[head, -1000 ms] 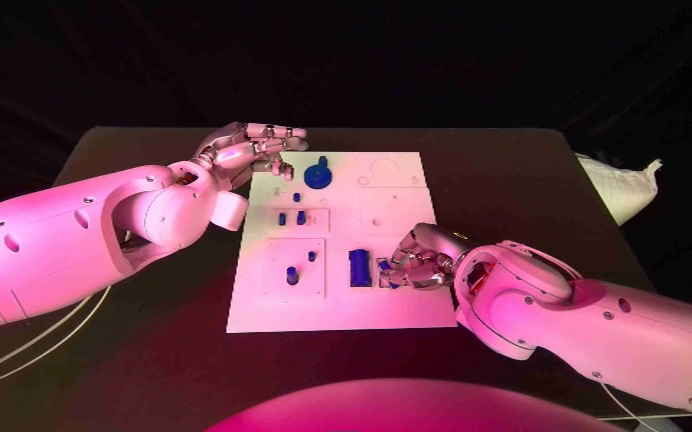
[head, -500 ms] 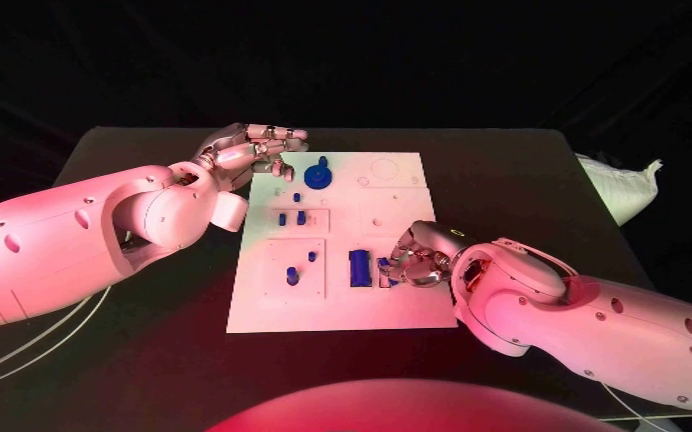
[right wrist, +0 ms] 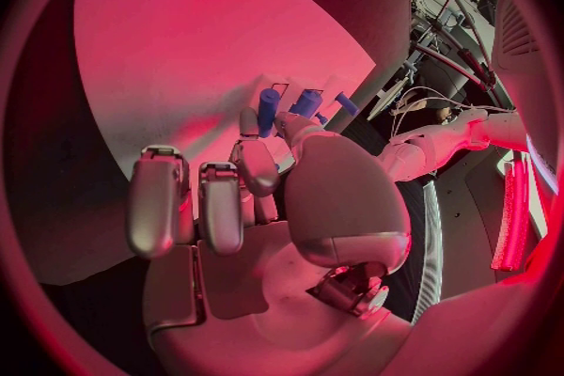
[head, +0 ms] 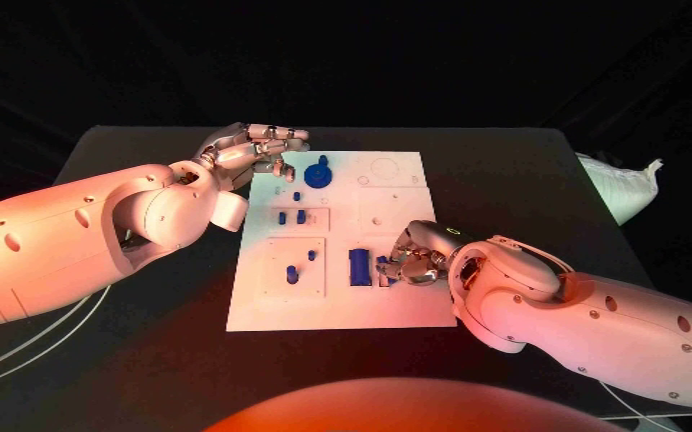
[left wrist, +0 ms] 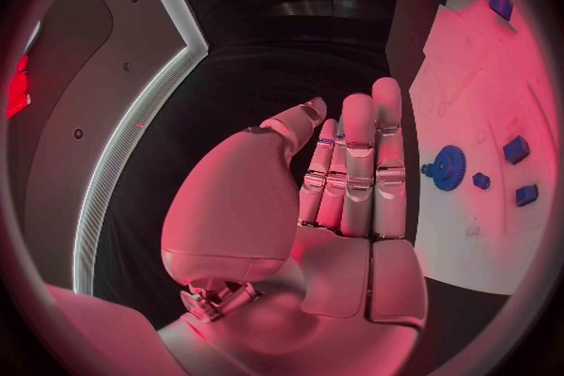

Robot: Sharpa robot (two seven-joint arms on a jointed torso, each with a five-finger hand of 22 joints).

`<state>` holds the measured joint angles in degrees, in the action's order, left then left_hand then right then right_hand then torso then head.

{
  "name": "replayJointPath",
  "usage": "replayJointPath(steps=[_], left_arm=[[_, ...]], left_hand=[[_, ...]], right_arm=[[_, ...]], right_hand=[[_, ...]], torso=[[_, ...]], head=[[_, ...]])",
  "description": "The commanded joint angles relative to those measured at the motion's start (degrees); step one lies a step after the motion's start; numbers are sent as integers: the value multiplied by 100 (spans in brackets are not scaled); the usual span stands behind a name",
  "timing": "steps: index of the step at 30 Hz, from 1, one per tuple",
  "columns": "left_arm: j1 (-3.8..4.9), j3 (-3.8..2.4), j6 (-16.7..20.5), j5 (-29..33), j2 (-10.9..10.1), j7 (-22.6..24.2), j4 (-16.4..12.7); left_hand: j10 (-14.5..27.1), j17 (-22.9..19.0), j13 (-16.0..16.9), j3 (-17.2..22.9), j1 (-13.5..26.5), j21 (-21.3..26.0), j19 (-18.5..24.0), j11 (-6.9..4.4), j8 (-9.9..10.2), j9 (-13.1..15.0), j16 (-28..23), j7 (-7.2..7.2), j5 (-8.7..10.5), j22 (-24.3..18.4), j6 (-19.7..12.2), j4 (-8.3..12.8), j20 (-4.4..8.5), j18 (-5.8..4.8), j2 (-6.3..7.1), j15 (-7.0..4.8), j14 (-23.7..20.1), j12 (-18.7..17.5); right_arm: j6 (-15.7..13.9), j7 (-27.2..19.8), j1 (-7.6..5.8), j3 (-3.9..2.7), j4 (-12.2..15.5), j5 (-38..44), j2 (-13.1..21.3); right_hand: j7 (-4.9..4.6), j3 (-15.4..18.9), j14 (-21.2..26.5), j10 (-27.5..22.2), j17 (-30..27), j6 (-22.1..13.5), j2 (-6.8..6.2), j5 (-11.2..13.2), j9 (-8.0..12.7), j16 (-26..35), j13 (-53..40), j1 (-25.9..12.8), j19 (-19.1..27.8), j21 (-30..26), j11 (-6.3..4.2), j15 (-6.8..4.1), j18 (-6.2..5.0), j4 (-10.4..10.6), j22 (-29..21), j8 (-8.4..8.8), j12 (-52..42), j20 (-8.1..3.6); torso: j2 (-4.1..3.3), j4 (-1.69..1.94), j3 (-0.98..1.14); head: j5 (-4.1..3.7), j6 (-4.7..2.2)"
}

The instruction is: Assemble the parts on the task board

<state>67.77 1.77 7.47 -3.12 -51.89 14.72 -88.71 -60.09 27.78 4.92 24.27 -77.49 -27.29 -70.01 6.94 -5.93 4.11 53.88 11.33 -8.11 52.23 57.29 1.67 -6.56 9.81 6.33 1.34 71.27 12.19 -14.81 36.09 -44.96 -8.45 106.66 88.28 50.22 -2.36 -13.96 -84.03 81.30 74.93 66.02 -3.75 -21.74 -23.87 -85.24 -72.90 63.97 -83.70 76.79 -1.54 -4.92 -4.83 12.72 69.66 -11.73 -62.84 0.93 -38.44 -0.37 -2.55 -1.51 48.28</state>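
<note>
Black table [head: 144,352]: carries the whole layout; both arms reach in over it.
White task board [head: 404,314]: lies flat at the table's centre, between the two hands, within reach of each.
Left hand [head: 254,150]: hovers at the board's far left corner, fingers straight and close together, holding nothing; judged to be parked clear of the work.
Right hand [head: 411,257]: low over the board's near right part, fingers curled beside a small blue part [head: 385,270]; whether it grips that part I cannot tell. Judged to be seating it.
Blue gear [head: 317,172]: sits on the board's far left area, near the left hand.
Tall blue block [head: 358,266]: stands in the board just beside the right hand.
Small blue pegs [head: 293,218]: occupy a framed recess mid-board.
Blue oval piece [head: 291,275]: rests in the near left panel.
</note>
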Motion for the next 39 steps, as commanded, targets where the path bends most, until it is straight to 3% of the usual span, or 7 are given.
replayJointPath(steps=[1, 12, 20, 24, 30, 39], left_arm=[[2, -3, -139, -56, 5, -14, -13], [2, -3, -175, -76, 5, -40, -9], [2, -3, -203, -104, 9, -52, -7], [2, -3, -209, -110, 7, -56, -7], [2, -3, -214, -113, 3, -58, -9], [2, -3, -211, -116, -9, -62, -8]], left_hand=[[22, -6, -5, -23, -27, 30, -12, 0, -16, -9, 18, -15, -33, -6, -43, -1, -40, 57, -28, 16, -36, 10], [25, -7, -5, -28, -21, 31, -11, 1, -17, -9, 18, -14, -33, -8, -45, -5, -41, 57, -29, 17, -38, 14], [26, -7, -5, -29, -20, 32, -11, 2, -17, -9, 18, -14, -33, -8, -45, -5, -42, 57, -29, 18, -38, 15], [28, -8, -5, -32, -15, 33, -10, 3, -18, -9, 18, -13, -32, -10, -46, -9, -43, 56, -31, 19, -40, 18], [28, -8, -5, -32, -15, 33, -10, 3, -18, -9, 18, -13, -32, -10, -46, -9, -43, 56, -31, 19, -40, 18], [28, -8, -5, -32, -15, 33, -10, 3, -18, -9, 18, -13, -32, -10, -46, -9, -43, 56, -31, 19, -40, 18]], right_arm=[[271, -8, 6, 4, 19, 75, -23], [288, -17, 7, 4, 50, 85, -26], [215, -22, 7, 3, 54, 122, -22], [167, -28, 7, 3, 71, 142, -14], [105, -35, 7, 3, 88, 195, -4], [116, -39, 8, 2, 147, 276, 62]], right_hand=[[-37, 57, -489, 63, 967, 21, 16, -12, -12, -37, -19, -104, -17, 35, -4, -42, 76, 90, 38, 15, -30, -26], [-26, 145, -503, 86, 1038, 44, 51, -37, -27, -94, -53, -176, -40, 86, -12, -47, 91, 161, 114, -2, -72, -25], [-11, 423, -508, 112, 1075, 67, 114, -12, -52, -125, -80, -381, -58, 130, -23, -54, 101, 360, 178, -22, -89, -27], [0, 722, -510, 124, 1091, 77, 178, 223, -68, -137, -93, -644, -63, 148, -30, -60, 105, 392, 206, -32, -90, -31], [2, 1158, -509, 131, 1094, 74, 303, 782, -89, -137, -109, -989, -61, 157, -31, -61, 107, 401, 223, -40, -80, -31], [2, 1241, -512, 136, 1110, 75, 336, 849, -94, -149, -120, -1021, -65, 169, -32, -60, 110, 401, 242, -44, -89, -31]], torso=[[0, -1, 3], [-6, -9, 8], [-2, 1, 5], [-2, 0, 5], [-2, -1, 4], [-1, 0, 7]], head=[[0, 3], [2, -3], [5, 0], [7, 3], [7, 5], [12, 15]])
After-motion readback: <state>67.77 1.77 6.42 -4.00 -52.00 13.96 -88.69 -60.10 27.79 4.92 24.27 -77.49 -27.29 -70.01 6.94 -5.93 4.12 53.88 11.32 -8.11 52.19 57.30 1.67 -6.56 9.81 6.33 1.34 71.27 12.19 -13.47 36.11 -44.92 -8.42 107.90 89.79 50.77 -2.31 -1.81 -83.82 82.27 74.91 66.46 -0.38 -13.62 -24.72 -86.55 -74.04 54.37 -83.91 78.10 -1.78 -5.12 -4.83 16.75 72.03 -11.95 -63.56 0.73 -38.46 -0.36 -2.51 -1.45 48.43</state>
